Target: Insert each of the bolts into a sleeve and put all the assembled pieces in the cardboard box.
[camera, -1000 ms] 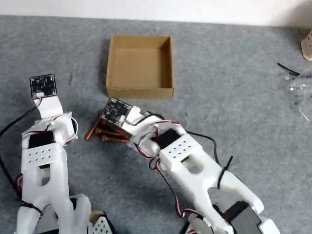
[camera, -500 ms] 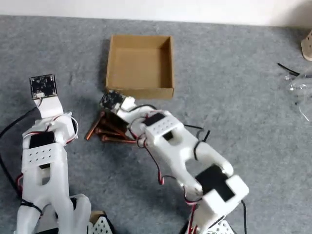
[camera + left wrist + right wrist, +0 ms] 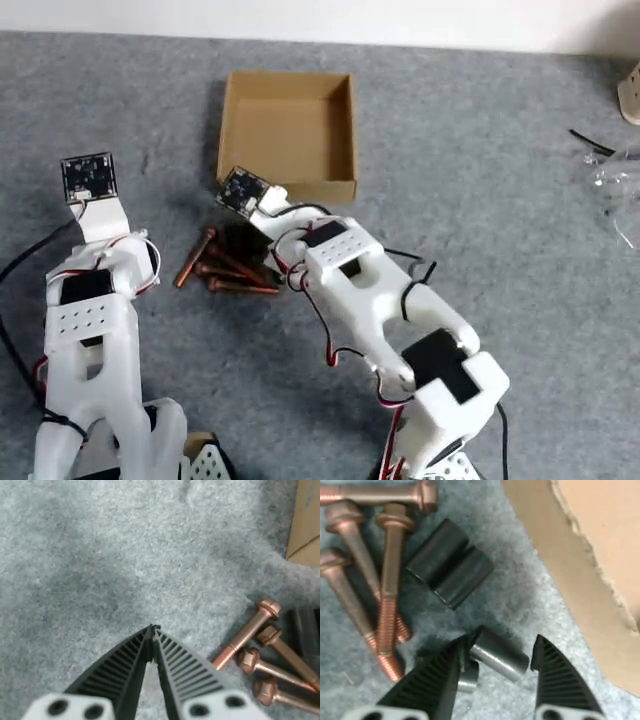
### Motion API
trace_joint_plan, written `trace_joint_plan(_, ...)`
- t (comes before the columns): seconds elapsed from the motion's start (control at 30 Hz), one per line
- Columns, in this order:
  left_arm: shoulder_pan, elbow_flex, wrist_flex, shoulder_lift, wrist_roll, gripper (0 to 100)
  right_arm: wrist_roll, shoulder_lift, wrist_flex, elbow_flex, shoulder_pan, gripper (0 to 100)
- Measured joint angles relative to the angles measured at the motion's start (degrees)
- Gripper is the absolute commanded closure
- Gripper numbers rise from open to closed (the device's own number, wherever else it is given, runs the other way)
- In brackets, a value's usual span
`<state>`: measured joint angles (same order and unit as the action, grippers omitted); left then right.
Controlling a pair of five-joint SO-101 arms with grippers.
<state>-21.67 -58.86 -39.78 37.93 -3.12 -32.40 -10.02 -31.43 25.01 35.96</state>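
Fingers spread, the right gripper (image 3: 501, 642) straddles a dark sleeve (image 3: 497, 656) on the carpet (image 3: 520, 605). The cardboard box (image 3: 555, 565) wall lies near, copper bolts (image 3: 387, 590) opposite. The left gripper (image 3: 152, 630), pressed together, hangs over bare carpet.

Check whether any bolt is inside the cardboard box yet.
No, the bolts lie in a loose pile on the grey mat outside the cardboard box.
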Motion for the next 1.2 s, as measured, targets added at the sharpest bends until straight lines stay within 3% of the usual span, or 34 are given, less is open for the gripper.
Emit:
trace_joint_plan(0.43, -0.97, 0.0, 0.0, 0.0, 0.0, 99, 0.0, -4.04, 0.18, -1.76, 0.0, 80.1)
trace_joint_plan(0.7, -0.97, 0.0, 0.0, 0.0, 0.0, 99, -3.25, -4.4, -12.22, -7.38, 0.0, 80.1)
trace_joint_plan(1.2, -0.97, 0.0, 0.0, 0.0, 0.0, 99, -8.18, -4.4, -15.91, -7.56, 0.0, 80.3)
